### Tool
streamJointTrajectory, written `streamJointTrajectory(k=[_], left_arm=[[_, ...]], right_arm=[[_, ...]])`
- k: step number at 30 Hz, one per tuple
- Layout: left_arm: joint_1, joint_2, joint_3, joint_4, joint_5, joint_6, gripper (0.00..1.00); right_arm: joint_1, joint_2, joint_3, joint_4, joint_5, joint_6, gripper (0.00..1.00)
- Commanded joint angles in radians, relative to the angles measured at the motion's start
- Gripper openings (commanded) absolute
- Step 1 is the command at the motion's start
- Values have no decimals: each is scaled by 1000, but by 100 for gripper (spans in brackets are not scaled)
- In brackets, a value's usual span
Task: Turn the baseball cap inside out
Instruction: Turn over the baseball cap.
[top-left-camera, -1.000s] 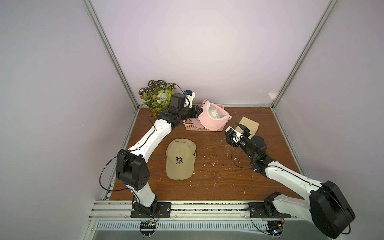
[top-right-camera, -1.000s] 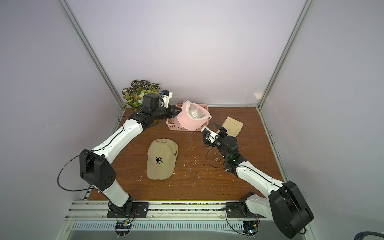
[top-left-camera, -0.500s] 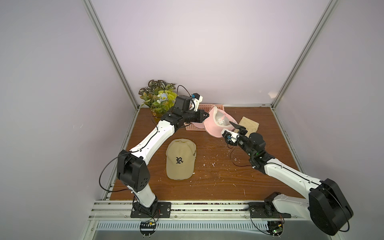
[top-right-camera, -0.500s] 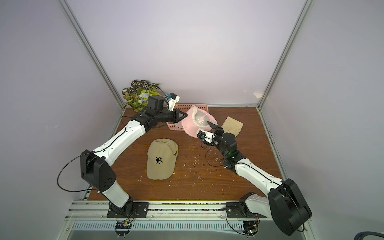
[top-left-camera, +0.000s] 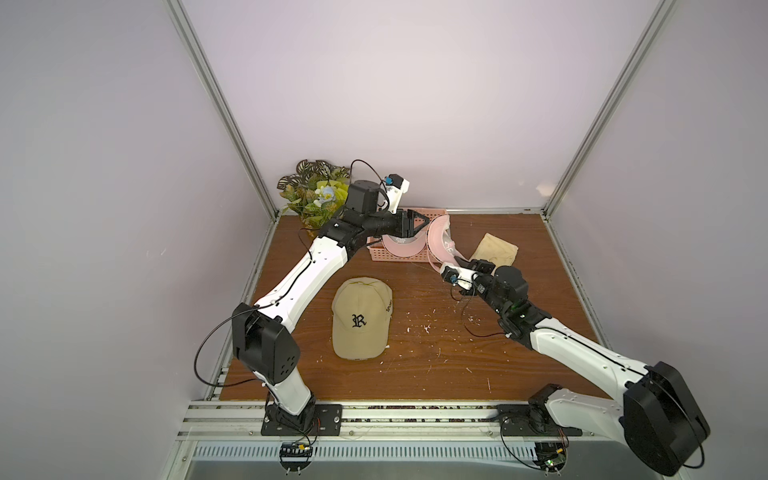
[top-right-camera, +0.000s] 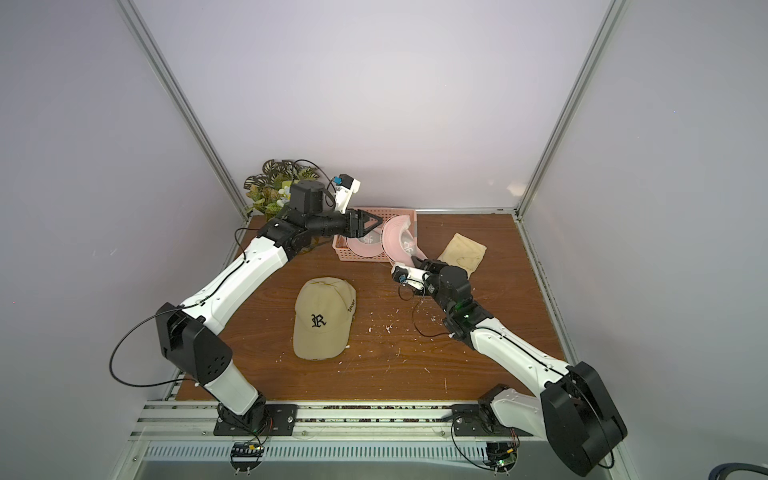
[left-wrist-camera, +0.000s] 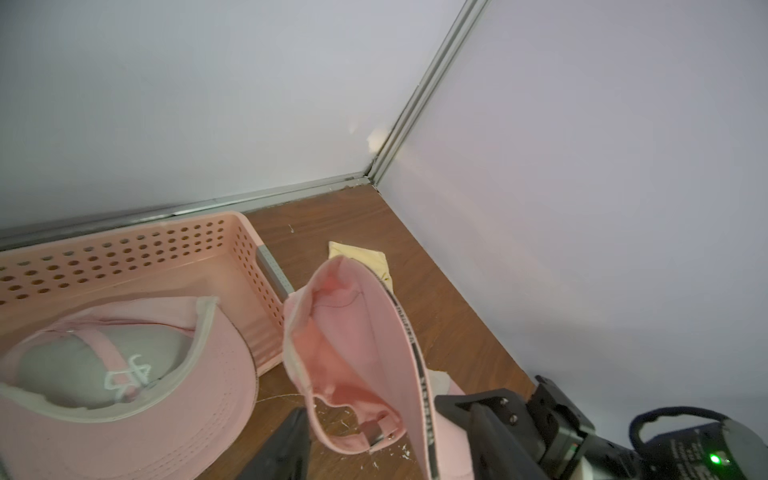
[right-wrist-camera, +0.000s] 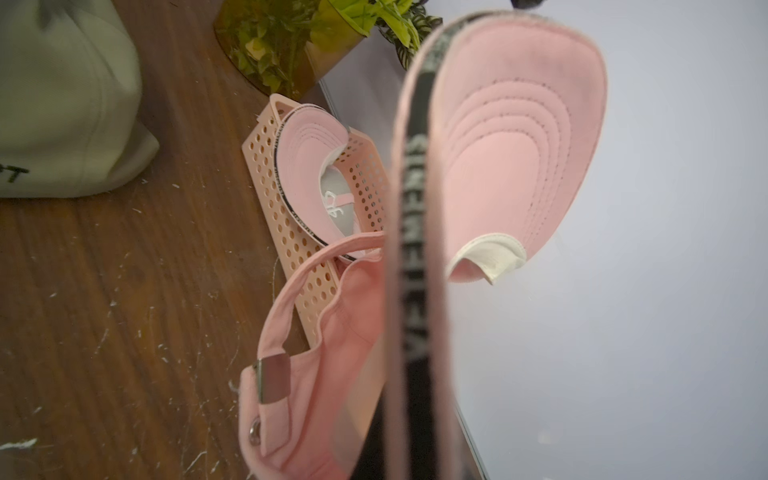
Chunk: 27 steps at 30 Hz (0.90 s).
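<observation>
Hanging limp by its stiff brim, pink baseball cap (top-left-camera: 440, 245) pinched in right gripper (top-left-camera: 451, 264), crown soft, light, floppy. Gaping apart beside its upper edge, left gripper (top-left-camera: 417, 223), empty. Best gripped at crown seam. Beneath: pink basket (top-left-camera: 380, 255).

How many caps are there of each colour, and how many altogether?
Pink caps: 2, one lying in the pink basket as the pink cap in the basket, one as the lifted pink cap beside it.
Tan caps: 1, the tan cap on the table.
Total: 3 caps.
</observation>
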Motion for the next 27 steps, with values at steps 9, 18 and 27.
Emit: streamJointTrajectory(k=[9, 18, 27], left_arm=[[-6, -266, -289, 169, -35, 607, 78], [-150, -315, -342, 82, -141, 1058, 93], [-206, -201, -240, -90, -132, 1219, 92]], right_arm=[[-3, -19, 286, -456, -136, 374, 0], [-2, 119, 568, -927, -365, 411, 0], [0, 121, 628, -1002, -456, 395, 0]])
